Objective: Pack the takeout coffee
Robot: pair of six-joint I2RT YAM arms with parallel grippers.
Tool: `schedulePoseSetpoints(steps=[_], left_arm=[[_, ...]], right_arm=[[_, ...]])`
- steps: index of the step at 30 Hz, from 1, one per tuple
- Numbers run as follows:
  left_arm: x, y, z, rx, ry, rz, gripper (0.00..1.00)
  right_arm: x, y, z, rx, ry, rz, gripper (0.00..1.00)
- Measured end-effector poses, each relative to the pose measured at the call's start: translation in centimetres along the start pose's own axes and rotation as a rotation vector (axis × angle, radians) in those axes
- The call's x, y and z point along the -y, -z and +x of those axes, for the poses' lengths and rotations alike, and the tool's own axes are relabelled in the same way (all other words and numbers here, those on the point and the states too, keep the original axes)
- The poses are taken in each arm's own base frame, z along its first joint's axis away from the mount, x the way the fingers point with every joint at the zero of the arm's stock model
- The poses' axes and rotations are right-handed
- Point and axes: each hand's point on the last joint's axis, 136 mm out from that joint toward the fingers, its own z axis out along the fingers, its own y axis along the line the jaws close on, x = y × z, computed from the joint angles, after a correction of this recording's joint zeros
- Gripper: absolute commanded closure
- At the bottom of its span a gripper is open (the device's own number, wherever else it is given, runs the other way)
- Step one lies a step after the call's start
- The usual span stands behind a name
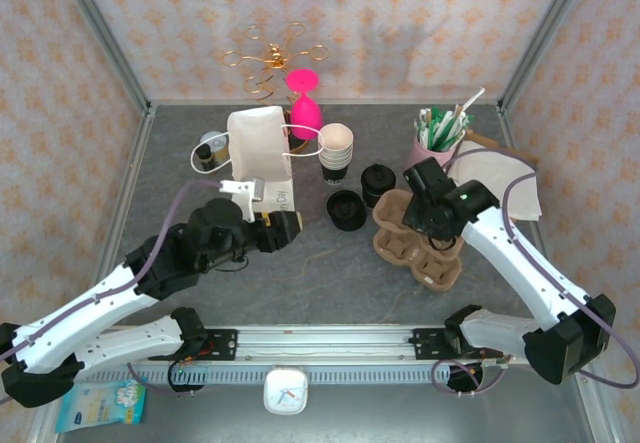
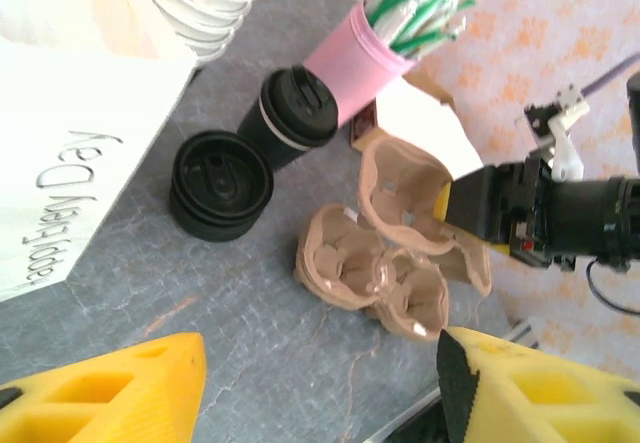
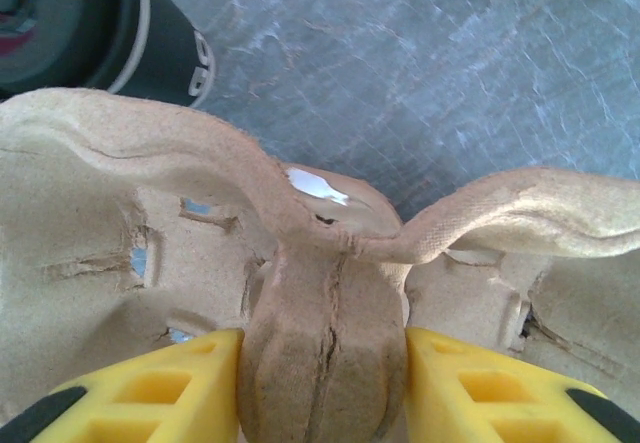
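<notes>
The takeout coffee [image 1: 378,183] is a dark cup with a black lid, standing on the table just beyond the brown pulp cup carrier [image 1: 432,258]. The carrier's wells hold nothing. My right gripper [image 1: 428,225] is shut on the carrier's central post [image 3: 322,363], a yellow finger pressed against each side. In the right wrist view the coffee [image 3: 110,33] sits at the top left. My left gripper [image 1: 290,221] hovers open to the left of the carrier [image 2: 390,263], with bare table between its fingers [image 2: 130,388]. The left wrist view shows the coffee [image 2: 292,113] upright.
A stack of black lids [image 1: 346,209] lies beside the coffee. Behind stand stacked cream cups [image 1: 336,148], a white paper bag [image 1: 260,148], a pink cup of straws [image 1: 435,141] and a pink goblet [image 1: 305,103]. White napkins [image 1: 505,178] lie at the right.
</notes>
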Motion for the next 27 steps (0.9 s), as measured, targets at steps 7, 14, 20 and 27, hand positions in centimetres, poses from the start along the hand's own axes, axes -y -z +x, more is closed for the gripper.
schedulePoseSetpoints(steps=[7, 14, 20, 27], left_arm=[[0.4, 4.1, -4.6, 0.116, 0.073, -0.091, 0.27], [-0.4, 8.4, -12.0, 0.285, 0.021, -0.304, 0.21], [-4.8, 6.4, -15.4, 0.25, -0.078, -0.549, 0.22], [-11.8, 0.0, -14.9, 0.009, -0.104, -0.695, 0.31]], right_arm=[[-2.5, 1.3, -1.9, 0.017, 0.061, -0.051, 0.57], [-4.3, 2.5, -3.0, 0.031, 0.114, -0.104, 0.58], [-5.7, 3.4, -3.0, 0.027, 0.154, -0.146, 0.59], [-6.3, 3.9, -2.8, 0.022, 0.176, -0.16, 0.59]])
